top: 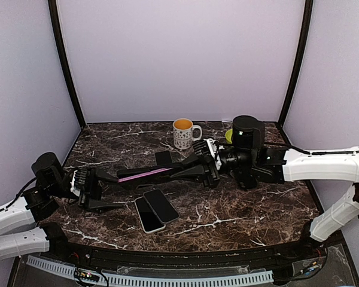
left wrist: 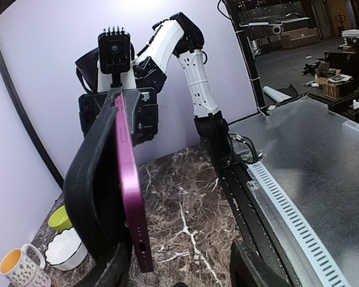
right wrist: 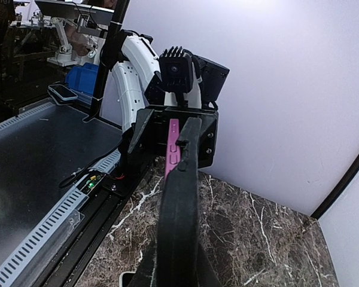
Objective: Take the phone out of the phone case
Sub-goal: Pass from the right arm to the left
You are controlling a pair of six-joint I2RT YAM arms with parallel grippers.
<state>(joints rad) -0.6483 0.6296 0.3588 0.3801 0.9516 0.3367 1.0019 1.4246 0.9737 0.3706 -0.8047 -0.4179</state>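
Magenta phone (left wrist: 130, 179) sat half-sprung from the bowed black phone case (left wrist: 90, 185), the pair held edge-up in mid-air between the two arms! Right gripper (top: 194, 167) looked clenched on the case's far end, while the left gripper (top: 118, 192) stood spread wide around the near end, clasping nothing. Best play, I reckoned: close the left on the phone's bare edge alone, then peel slowly so nothing dropped.

The phone case (right wrist: 178, 227) ran off the right wrist view's bottom edge and hid the fingers of the right hand (top: 198, 167), the mug (left wrist: 23, 270) was cut by the left wrist view's corner, and from above the left hand (top: 99, 186) was dark but readable.
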